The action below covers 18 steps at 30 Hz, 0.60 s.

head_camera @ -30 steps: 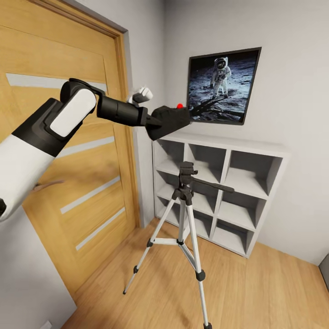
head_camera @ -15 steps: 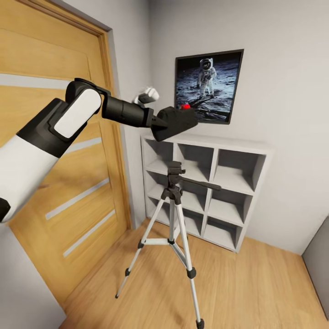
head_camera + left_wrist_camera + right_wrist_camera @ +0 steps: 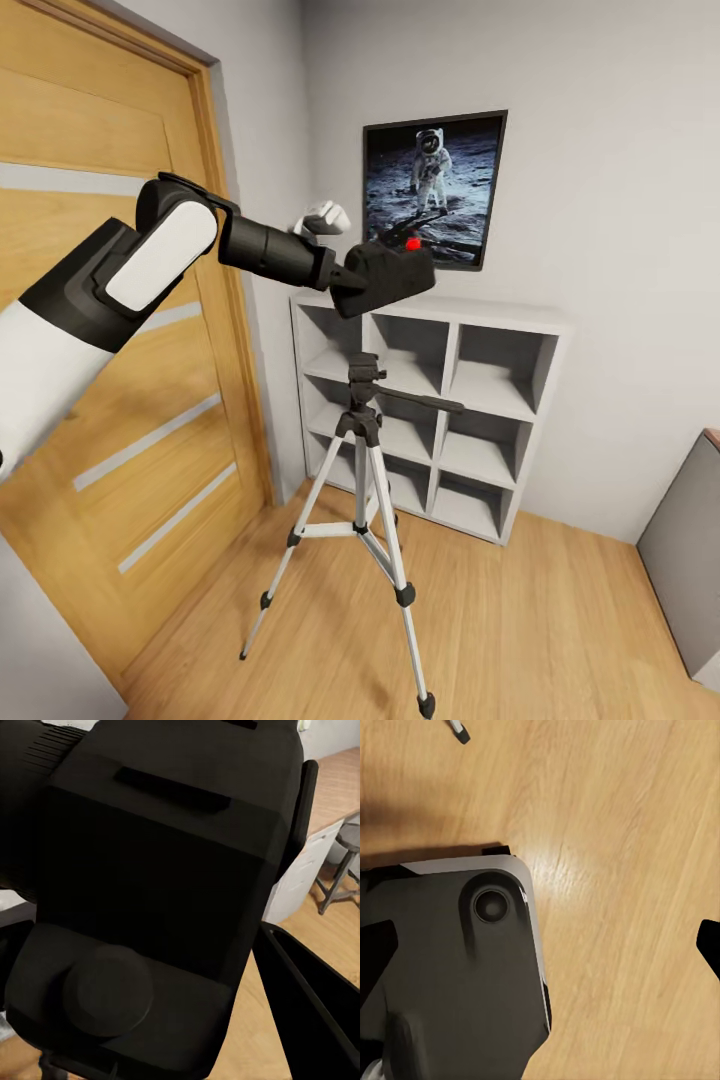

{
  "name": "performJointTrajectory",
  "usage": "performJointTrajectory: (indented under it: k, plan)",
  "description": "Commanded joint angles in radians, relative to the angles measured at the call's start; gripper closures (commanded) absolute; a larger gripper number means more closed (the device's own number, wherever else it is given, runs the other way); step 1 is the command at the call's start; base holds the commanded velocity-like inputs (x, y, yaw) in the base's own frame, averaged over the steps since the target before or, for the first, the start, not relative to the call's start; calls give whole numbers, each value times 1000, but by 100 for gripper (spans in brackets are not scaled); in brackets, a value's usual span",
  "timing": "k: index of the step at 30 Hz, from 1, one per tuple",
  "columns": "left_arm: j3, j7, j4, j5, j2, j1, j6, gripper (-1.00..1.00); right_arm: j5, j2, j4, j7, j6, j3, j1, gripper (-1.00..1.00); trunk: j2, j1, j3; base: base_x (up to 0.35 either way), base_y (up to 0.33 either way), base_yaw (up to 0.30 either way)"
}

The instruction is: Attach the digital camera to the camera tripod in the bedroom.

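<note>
My left gripper (image 3: 398, 262) is shut on the digital camera (image 3: 385, 275), a black block with a red button (image 3: 412, 243), held in the air at about picture height. In the left wrist view the camera's black body (image 3: 157, 877) sits close to the lens, and one finger (image 3: 307, 1012) shows beside it. The camera tripod (image 3: 362, 440) stands on the wood floor below and slightly nearer than the camera. Its black head (image 3: 362, 372) and long lever (image 3: 420, 400) are bare. My right gripper (image 3: 542, 945) is open over the floor, its fingertips at the picture's edges.
The oak door (image 3: 110, 340) with frosted stripes is at the left. White cube shelving (image 3: 455, 400) stands against the back wall under the astronaut picture (image 3: 435, 185). A grey cabinet (image 3: 685, 560) is at the right. One tripod foot (image 3: 460, 731) lies near my base (image 3: 450, 967).
The head view has swung right, so door, shelving and tripod sit further left and the grey cabinet has come into view. The held camera has dipped slightly.
</note>
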Motion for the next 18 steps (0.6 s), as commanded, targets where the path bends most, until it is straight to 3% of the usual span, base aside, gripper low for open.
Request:
performJointTrajectory:
  k: [1,10,18]
  plan:
    - [-9,-11,-10,-10,6,-2,0,100,-5,0,5,2,-9,-5,-2,-100,-2,1,-2,0,0,-3]
    - [-45,-15,-63,-10,73,-2,0,100,-5,0,5,2,-9,-5,-2,-100,-2,1,-2,0,0,-1]
    - [-41,-53,-64,-9,95,-2,0,100,-5,0,5,2,-9,-5,-2,-100,-2,1,-2,0,0,0]
